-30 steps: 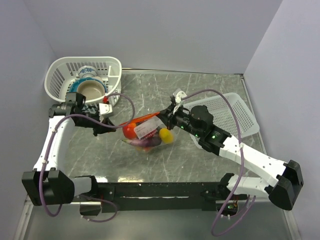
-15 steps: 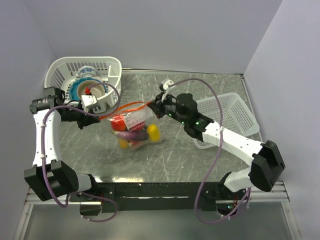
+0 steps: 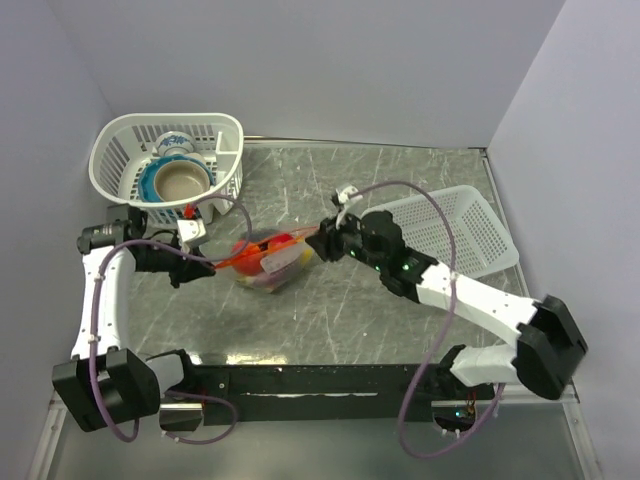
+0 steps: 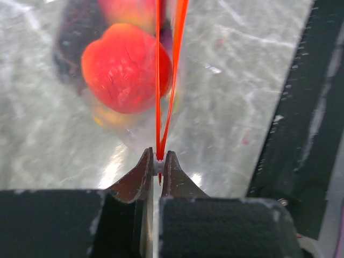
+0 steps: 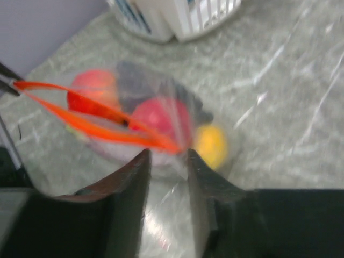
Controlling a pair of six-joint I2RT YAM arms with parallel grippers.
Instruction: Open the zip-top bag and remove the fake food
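The zip-top bag (image 3: 272,270) is a small clear pouch of crinkled plastic held above the grey marbled table (image 3: 400,190), about midway between the two arms, with the fake food (image 3: 262,250) showing through its skin as a clump of red, yellow and dark shapes. Its orange-red zip strip (image 4: 158,80) is drawn out in a long line from the left gripper (image 3: 207,266) to the right gripper (image 3: 322,240). The top view gives that layout but no detail of either grip. The left wrist view supplies it: the fingers (image 4: 142,172) are pinched tight on the strip's end, the two orange lips part slightly beyond them, and a red tomato (image 4: 124,69) presses against the plastic. The right wrist view is blurred. It shows the two lips spread into a narrow loop that closes to a point between the fingers (image 5: 137,172), which stand close together on that end, and a yellow piece (image 5: 211,145) and a dark one (image 5: 137,78) separate out. A tall white basket (image 3: 232,180) holding a bowl (image 3: 180,182) sits far left, and a low white basket (image 3: 470,230) lies right.
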